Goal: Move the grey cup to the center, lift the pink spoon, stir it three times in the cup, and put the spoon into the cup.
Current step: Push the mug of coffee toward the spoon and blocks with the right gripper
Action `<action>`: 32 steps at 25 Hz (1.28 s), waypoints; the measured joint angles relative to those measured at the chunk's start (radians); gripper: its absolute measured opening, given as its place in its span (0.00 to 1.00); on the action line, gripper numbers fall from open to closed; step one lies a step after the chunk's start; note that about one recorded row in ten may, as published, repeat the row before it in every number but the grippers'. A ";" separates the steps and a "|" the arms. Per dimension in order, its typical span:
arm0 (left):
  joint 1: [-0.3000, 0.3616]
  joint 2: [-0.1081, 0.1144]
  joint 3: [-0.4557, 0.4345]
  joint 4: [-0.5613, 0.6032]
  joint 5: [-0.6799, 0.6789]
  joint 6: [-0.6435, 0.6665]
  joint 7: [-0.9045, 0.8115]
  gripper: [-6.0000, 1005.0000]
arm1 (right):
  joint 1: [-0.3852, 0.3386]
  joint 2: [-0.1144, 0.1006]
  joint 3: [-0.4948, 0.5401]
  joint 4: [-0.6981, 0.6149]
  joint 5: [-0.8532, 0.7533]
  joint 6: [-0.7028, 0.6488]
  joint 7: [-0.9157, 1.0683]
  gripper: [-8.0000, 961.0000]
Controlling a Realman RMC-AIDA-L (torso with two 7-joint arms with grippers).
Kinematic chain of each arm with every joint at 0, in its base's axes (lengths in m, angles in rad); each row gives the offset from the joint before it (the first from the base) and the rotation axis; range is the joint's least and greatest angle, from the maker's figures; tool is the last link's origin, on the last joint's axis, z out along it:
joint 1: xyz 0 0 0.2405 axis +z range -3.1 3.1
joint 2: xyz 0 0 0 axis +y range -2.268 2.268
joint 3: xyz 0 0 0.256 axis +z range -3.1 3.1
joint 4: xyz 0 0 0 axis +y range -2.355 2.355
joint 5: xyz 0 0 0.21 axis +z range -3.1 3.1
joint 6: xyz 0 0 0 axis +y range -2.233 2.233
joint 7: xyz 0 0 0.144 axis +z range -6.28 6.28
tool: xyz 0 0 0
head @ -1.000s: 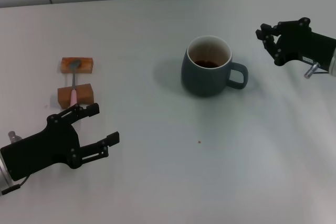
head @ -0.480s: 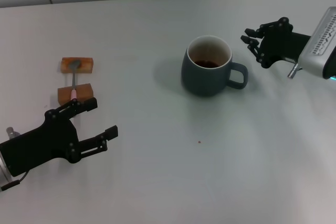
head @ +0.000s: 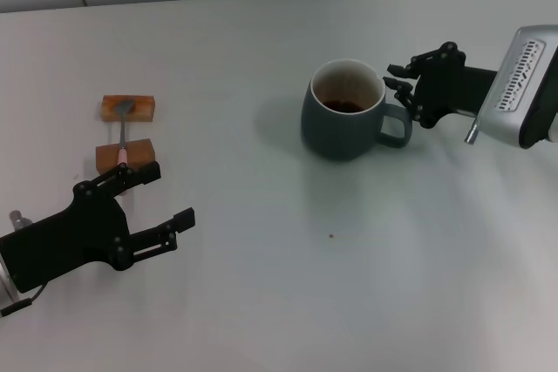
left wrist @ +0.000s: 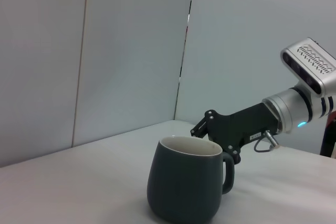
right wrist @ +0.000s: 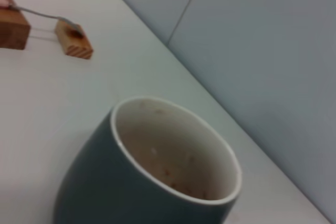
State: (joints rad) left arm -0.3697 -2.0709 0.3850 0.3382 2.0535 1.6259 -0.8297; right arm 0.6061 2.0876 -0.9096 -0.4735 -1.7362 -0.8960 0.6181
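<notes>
Head view shows right gripper (head: 398,83) nearly closed by grey cup (head: 343,111) handle; left gripper (head: 166,196) spread near half-hidden pink spoon (head: 123,137)

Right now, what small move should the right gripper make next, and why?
Probably ease the right gripper a little further toward the grey cup and push it to the left. The gripper is nearly closed, right beside the rim above the handle, and nothing is held. The pink spoon lies across two wooden blocks near the open left gripper.
</notes>
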 joint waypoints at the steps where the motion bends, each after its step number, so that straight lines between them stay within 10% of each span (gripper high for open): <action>1: 0.000 0.000 0.000 0.000 0.000 0.000 0.000 0.84 | 0.000 0.000 -0.007 -0.001 0.000 0.000 0.000 0.13; 32: 0.005 0.001 -0.003 -0.001 -0.007 0.000 0.002 0.84 | 0.019 0.003 -0.309 -0.021 0.215 0.022 0.060 0.13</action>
State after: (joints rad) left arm -0.3650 -2.0694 0.3819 0.3375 2.0467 1.6260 -0.8273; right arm 0.6256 2.0908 -1.2182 -0.4942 -1.5216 -0.8738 0.6778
